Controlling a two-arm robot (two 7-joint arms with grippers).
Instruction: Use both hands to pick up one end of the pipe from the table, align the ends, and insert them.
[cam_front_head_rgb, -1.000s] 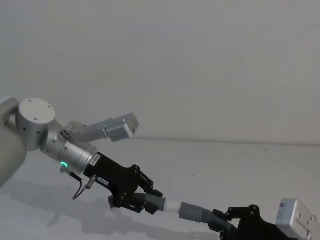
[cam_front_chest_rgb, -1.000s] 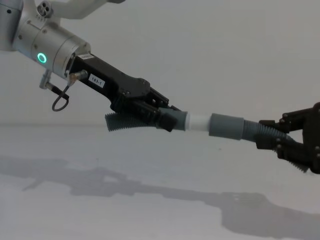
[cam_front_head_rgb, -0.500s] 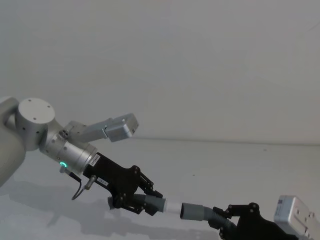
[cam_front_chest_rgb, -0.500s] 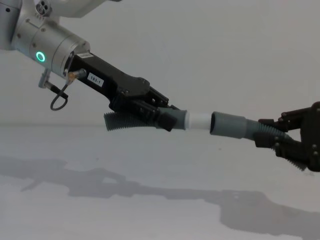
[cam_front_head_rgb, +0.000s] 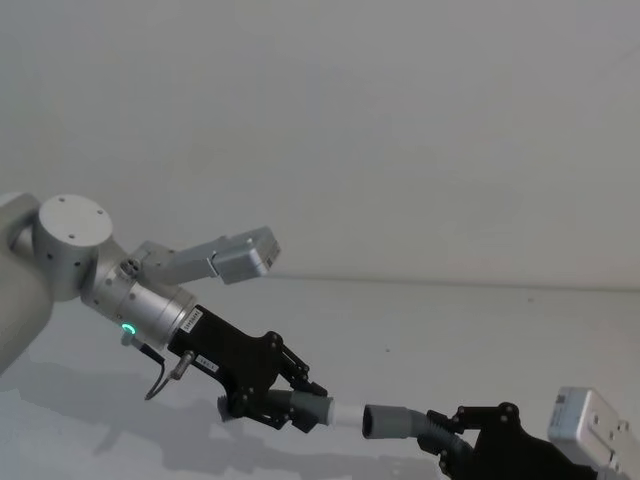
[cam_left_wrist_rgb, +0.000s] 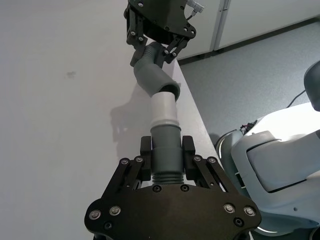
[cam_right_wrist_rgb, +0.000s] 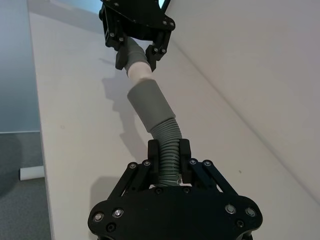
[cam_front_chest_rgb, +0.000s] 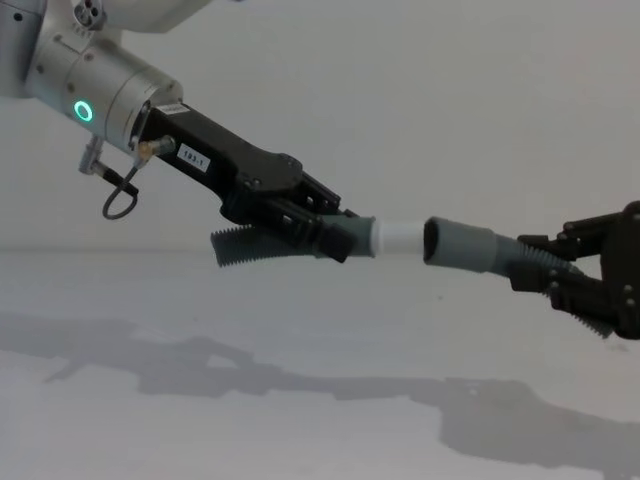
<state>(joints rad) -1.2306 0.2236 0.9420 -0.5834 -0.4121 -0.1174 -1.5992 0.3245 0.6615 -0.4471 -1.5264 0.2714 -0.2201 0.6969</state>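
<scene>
Above the white table, my left gripper is shut on one ribbed pipe piece around its smooth grey cuff. That cuff's white tip points right. My right gripper is shut on the ribbed part of the other pipe piece. Its wider grey socket cuff faces the tip with its dark mouth showing. The tip sits right at the socket's rim, slightly out of line with it. I cannot tell whether they touch.
A thin black cable loop hangs under the left wrist. The table's edge runs close beside the pipe, with grey floor and the robot's white base beyond it. A plain wall rises behind the table.
One second ago the socket sat over the white tip's end. The socket has since tilted in the right gripper, so its mouth shows and more white tip is bare.
</scene>
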